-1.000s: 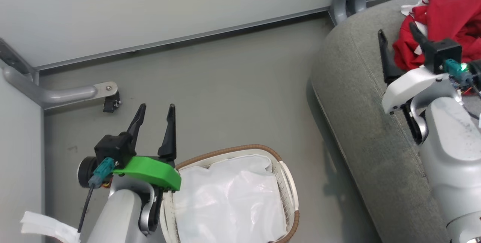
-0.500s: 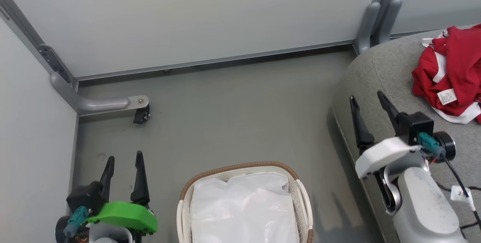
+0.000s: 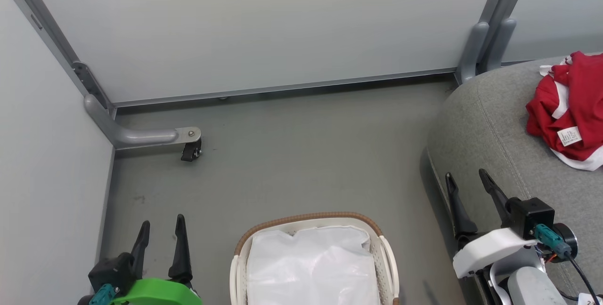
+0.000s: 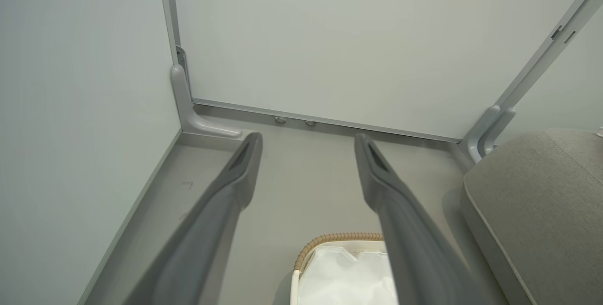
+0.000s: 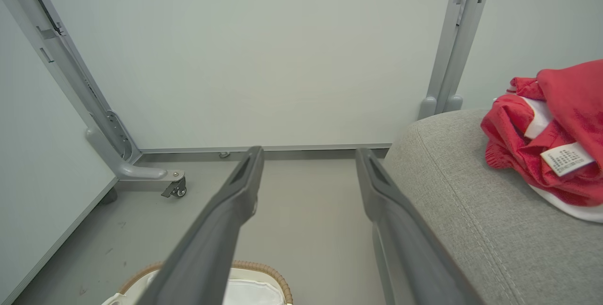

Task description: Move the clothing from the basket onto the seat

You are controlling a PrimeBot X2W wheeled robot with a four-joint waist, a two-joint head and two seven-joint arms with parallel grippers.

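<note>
Each gripper bears two long, dark, tapering fingers (image 5: 226,220). The left gripper (image 3: 162,221) has a bright green cover (image 3: 160,292) and a black block (image 3: 113,269). The right gripper (image 3: 466,174) has a white cover (image 3: 490,248), a teal plug (image 3: 549,241), a black cable (image 3: 582,273) and a pale forearm (image 3: 527,288); a small white tag (image 3: 589,300) there may be numbered.
</note>
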